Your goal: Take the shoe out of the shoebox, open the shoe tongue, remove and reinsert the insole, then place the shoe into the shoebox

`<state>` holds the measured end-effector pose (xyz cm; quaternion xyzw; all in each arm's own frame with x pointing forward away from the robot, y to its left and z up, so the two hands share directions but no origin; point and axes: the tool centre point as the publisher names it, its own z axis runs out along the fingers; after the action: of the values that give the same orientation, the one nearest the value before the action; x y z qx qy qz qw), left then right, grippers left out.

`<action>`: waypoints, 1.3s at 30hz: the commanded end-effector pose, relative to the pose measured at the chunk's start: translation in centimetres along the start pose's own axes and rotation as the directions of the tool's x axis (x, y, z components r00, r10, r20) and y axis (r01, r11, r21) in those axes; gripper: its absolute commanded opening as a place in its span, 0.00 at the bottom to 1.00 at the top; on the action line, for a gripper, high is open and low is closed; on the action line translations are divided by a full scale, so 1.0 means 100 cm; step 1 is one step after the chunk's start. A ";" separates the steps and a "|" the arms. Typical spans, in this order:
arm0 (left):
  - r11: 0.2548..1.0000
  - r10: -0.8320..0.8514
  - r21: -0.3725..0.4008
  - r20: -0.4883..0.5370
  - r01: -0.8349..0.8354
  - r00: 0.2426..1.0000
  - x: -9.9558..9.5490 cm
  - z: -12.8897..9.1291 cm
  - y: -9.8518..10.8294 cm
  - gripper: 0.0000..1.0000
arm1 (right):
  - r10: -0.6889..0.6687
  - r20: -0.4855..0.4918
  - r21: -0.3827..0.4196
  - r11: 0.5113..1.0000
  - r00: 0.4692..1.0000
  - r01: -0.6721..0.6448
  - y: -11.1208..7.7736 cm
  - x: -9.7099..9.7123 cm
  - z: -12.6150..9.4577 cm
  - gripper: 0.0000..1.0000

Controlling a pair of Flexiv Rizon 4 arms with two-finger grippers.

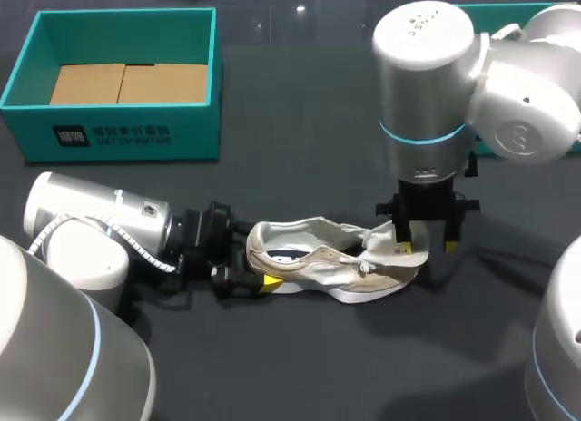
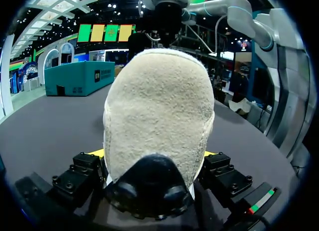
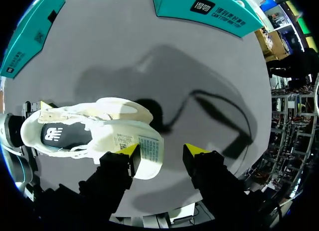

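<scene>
A cream shoe [image 1: 336, 258] lies in the middle of the table, heel toward my left arm. My left gripper [image 1: 259, 258] holds that heel from both sides. In the left wrist view the heel [image 2: 159, 106] fills the gap between the fingers of the left gripper [image 2: 153, 154]. My right gripper [image 1: 427, 241] hangs over the toe end, open. In the right wrist view the lifted tongue [image 3: 149, 151] leans against one finger of the right gripper [image 3: 163, 151], and nothing touches the other finger. The dark insole [image 3: 62, 135] shows inside the shoe. The teal shoebox [image 1: 136, 131] stands at the back left.
Brown cardboard [image 1: 127, 83] lines the shoebox floor. A second teal box [image 1: 508, 8] sits at the back right, mostly hidden behind my right arm. Dark bare table runs between the shoe and the boxes and along the front edge.
</scene>
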<state>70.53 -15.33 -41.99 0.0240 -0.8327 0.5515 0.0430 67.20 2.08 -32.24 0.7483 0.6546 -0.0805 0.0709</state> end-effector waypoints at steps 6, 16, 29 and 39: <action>1.000 0.000 -0.004 0.000 0.000 1.000 -0.002 0.001 0.002 0.00 | -0.027 0.076 -0.084 0.996 0.997 0.034 -0.007 -0.004 -0.050 0.54; 1.000 0.000 -0.004 0.000 0.000 1.000 -0.002 0.001 0.002 0.00 | -0.223 0.078 -0.195 0.952 0.972 0.234 -0.012 0.008 -0.106 0.49; 1.000 0.000 -0.004 0.000 0.000 1.000 -0.002 0.001 0.002 0.00 | -0.663 0.148 -0.188 0.710 0.734 0.679 0.002 0.071 -0.156 0.44; 1.000 0.000 -0.004 0.000 0.000 1.000 -0.002 0.001 0.002 0.00 | -0.932 0.116 -0.261 0.306 0.344 0.916 -0.003 0.113 -0.167 0.00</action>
<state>70.54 -15.33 -42.00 0.0240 -0.8327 0.5515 0.0430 68.44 15.22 -17.83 0.3551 0.9261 -0.0105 0.1266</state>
